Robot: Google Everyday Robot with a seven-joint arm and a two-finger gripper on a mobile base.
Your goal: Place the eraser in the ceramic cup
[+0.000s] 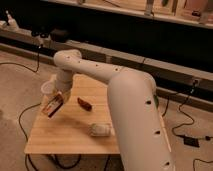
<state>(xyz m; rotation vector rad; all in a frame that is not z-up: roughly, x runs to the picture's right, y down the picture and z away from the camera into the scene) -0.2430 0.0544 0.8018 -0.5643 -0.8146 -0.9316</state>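
Observation:
The eraser (51, 107), a dark block with an orange-tan edge, hangs tilted in my gripper (56, 100) above the left part of the wooden table (65, 137). The gripper is shut on it. The ceramic cup (47, 88), small and white, stands at the table's far left corner, just up and left of the gripper and partly hidden by it. The eraser's lower end is below and in front of the cup, not in it.
A small red-brown oblong thing (84, 104) lies mid-table, right of the gripper. A pale grey-white pad (100, 129) lies nearer the front. My white arm (135, 110) covers the table's right side. Cables run on the floor around the table.

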